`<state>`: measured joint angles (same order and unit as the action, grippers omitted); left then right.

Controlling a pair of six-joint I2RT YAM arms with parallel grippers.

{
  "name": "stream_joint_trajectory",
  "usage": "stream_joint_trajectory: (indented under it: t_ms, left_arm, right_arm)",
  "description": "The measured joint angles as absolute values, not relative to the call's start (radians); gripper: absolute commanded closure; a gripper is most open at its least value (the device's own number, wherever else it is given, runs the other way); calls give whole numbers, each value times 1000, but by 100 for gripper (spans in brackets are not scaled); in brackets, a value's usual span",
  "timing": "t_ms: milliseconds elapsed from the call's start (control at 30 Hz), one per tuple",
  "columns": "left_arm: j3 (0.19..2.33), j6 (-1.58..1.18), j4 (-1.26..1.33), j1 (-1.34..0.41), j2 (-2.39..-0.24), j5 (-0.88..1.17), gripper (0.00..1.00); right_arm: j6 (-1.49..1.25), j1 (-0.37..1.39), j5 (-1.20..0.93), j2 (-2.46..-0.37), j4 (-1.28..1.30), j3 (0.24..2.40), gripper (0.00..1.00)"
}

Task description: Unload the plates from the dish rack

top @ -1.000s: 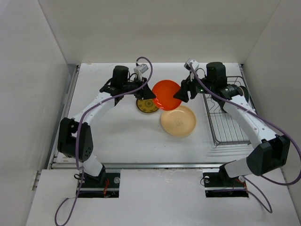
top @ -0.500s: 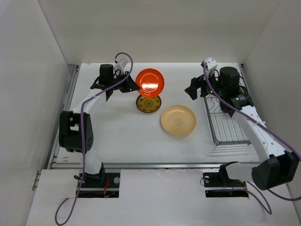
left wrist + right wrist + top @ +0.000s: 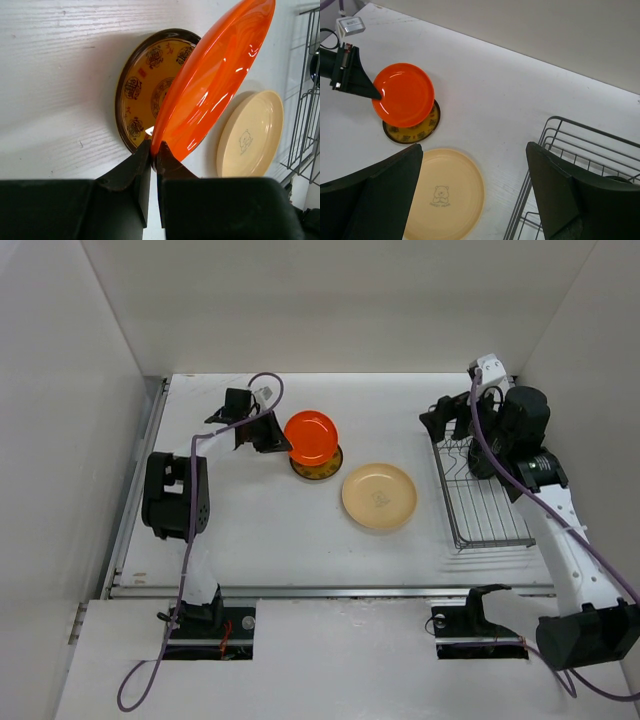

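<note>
My left gripper (image 3: 272,436) is shut on the rim of the glossy orange-red plate (image 3: 311,434), holding it tilted just above a yellow-patterned, dark-rimmed plate (image 3: 318,468) that lies on the table. In the left wrist view the fingers pinch the orange plate's (image 3: 215,85) lower edge at the gripper (image 3: 154,148), over the patterned plate (image 3: 137,85). The tan-yellow plate (image 3: 379,496) lies flat to the right. My right gripper (image 3: 440,422) is open and empty, high above the far left corner of the dish rack (image 3: 482,502). It shows wide open in its own view (image 3: 474,147).
White walls enclose the table on three sides. The rack (image 3: 580,150) stands near the right wall; a dark rounded edge (image 3: 620,179) shows inside it. In the right wrist view the tan plate (image 3: 445,195) lies below the jaws.
My left gripper has carried the orange plate left and lowered it over the patterned plate. My right gripper has let go of it and drawn back right to the rack.
</note>
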<state>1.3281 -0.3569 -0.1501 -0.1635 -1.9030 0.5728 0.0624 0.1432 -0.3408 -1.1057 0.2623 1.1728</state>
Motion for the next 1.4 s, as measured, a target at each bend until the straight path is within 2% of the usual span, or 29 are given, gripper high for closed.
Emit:
stream_joint_trajectory:
  t_ms: [833,1133,1333,1367,1400]
  left_arm:
    - [1408,-346,-236,-163,-2026,562,99]
    - [1412,-345,-252,-163,-2027,560,78]
    - [1419,-339,-262,-163,-2030,551,69]
    - [1422,-338,-266,-163,-2031,549,66]
    - [1423,-338,-268,-163,-2032,546,59]
  right_arm:
    - [55,105,-366,-1058,262,1162,10]
    - [55,103,-366,-1053,262,1161,10]
    - [56,93,-327,-1049,262,1161,10]
    - [56,93,-304,-1047,262,1161,10]
    - [58,93,-279,-1045,262,1161,10]
